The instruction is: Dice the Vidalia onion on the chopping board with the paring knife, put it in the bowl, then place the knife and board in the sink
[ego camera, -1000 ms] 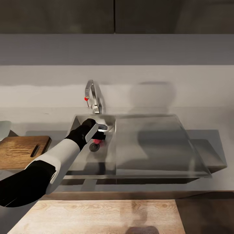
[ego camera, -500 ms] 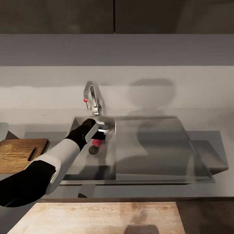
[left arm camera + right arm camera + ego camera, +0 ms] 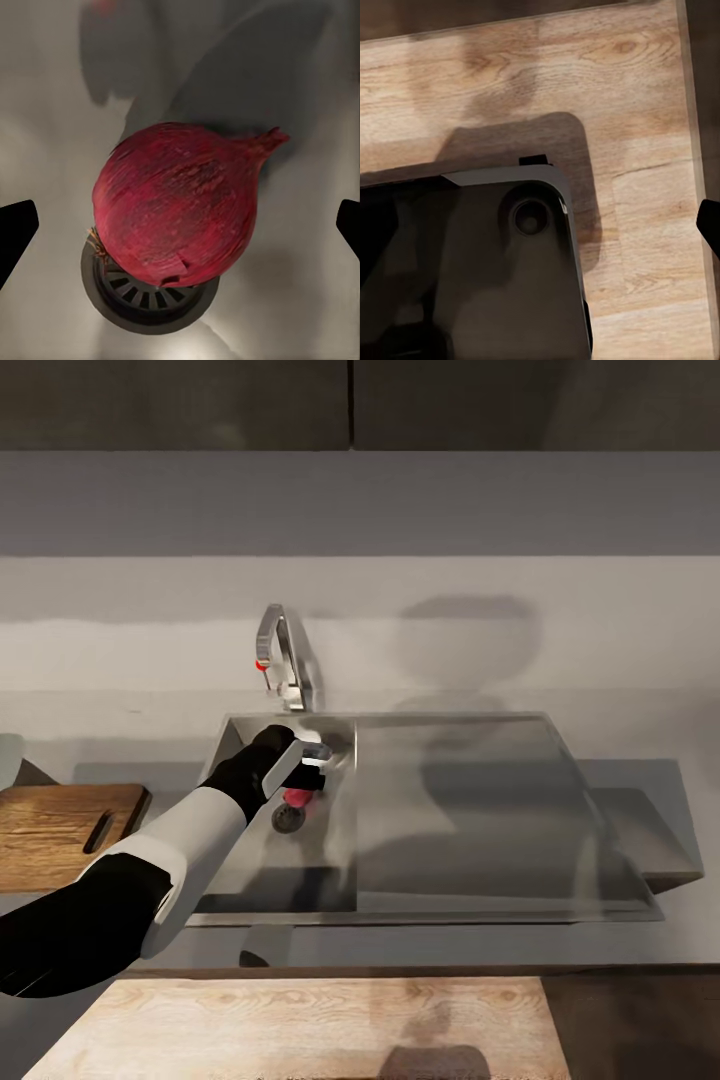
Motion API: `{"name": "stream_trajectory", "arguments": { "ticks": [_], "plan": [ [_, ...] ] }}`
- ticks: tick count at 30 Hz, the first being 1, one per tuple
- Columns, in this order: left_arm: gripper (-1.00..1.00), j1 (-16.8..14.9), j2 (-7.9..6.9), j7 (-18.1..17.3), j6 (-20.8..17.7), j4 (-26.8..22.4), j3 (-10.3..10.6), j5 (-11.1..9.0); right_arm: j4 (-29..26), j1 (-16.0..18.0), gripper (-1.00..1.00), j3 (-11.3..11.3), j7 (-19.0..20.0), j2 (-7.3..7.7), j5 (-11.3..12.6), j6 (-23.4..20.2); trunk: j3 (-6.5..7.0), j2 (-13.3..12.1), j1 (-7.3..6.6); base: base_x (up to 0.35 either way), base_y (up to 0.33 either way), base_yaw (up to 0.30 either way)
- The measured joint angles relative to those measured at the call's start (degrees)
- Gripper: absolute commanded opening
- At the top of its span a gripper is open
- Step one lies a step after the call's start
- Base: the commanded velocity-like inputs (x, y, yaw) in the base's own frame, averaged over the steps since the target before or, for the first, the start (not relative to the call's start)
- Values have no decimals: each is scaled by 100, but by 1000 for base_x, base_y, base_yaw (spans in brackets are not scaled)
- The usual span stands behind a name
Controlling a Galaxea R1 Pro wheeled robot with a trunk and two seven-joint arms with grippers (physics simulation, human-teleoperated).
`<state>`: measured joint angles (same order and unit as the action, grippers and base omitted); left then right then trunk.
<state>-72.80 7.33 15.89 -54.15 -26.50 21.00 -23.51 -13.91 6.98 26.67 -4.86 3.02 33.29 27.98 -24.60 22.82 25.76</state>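
1 sink: steel basin in the countertop, with 1 flat draining panel, 1 round drain and 1 curved tap at the back edge.

1 Vidalia onion: red-skinned, lying in the basin partly over the drain.

1 left gripper: lowered into the basin above the onion; its 2 fingers are spread wide on either side of the onion, nothing gripped.

1 chopping board: lying on the countertop beside the sink's left edge.

Right gripper: 1 dark fingertip is seen over wooden flooring; its opening cannot be told.
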Motion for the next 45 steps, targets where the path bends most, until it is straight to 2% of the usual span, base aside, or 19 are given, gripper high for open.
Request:
{"name": "stream_trajectory", "arguments": {
  "ticks": [19, 44, 45],
  "plan": [
    [100, 7, 0, 0, -1, 0, 0, -2, 0, 1, 100, 0, 0, -3, 0, 2, -163, 0, 0, 55, 0, 0],
    [100, 84, 0, 0, 7, -6, 0, 4, 0, 3, 100, 0, 0, -3, 0, 3, -375, 1, 0, -38, 0, 0],
    [-100, 84, 0, 0, 7, -6, 0, 4, 0, 3, 100, 0, 0, -4, 0, 1, -378, 1, 0, 0, 0, 0]
  ]
}}
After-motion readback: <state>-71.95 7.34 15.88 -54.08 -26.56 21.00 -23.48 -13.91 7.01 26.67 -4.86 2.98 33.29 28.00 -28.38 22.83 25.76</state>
